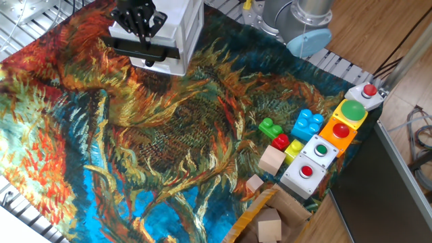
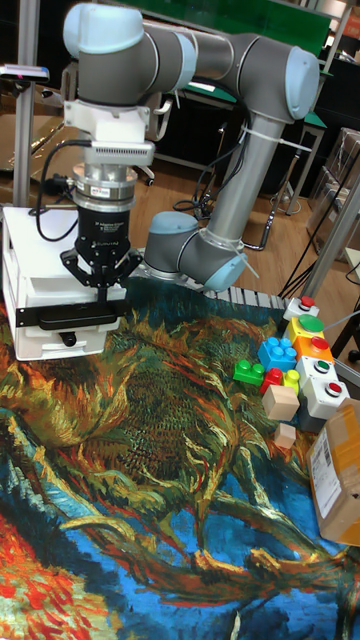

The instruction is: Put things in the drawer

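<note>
The white plastic box [image 1: 187, 25] stands at the far left of the cloth. Its drawer [image 1: 159, 63] has a white front, a black knob and a dark top edge, and looks pulled out a little. My gripper [image 1: 144, 35] hangs straight down over that dark edge, fingers closed together, and nothing shows between them. The tall fixed view shows the same: gripper [image 2: 103, 292] just above the drawer [image 2: 45, 338]. A tiny pale wooden cube [image 1: 254, 183] lies on the cloth far to the right, by the cardboard box; it is also in the tall view [image 2: 286, 434].
A larger wooden block [image 1: 272, 160] sits beside green [image 1: 270, 126], blue [image 1: 308, 123], red and yellow toy bricks. Several button boxes [image 1: 307, 172] line the right edge. A brown cardboard box [image 1: 291, 206] with another block [image 1: 268, 226] is at the front right.
</note>
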Tool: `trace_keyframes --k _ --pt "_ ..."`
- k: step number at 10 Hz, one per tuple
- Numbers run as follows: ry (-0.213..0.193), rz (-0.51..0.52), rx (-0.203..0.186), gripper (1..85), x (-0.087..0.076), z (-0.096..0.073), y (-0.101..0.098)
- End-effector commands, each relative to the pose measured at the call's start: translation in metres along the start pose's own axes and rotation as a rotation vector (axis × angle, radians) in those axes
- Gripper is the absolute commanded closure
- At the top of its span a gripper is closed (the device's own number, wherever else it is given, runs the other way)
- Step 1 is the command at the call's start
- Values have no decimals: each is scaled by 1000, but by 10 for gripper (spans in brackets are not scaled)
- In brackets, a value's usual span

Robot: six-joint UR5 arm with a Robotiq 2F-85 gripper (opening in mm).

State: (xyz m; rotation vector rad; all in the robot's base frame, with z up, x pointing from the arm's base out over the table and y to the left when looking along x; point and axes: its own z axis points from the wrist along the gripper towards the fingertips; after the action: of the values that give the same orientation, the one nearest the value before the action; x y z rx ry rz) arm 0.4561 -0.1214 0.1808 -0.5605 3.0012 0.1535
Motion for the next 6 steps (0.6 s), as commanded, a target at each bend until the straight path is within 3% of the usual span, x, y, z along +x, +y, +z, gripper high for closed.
trace_keyframes --k 1,4,6 --pt "-17 -1 1 843 5 7 -3" --pt "-17 -11 -7 843 24 10 -6" --pt "10 -16 -18 843 38 4 -5"
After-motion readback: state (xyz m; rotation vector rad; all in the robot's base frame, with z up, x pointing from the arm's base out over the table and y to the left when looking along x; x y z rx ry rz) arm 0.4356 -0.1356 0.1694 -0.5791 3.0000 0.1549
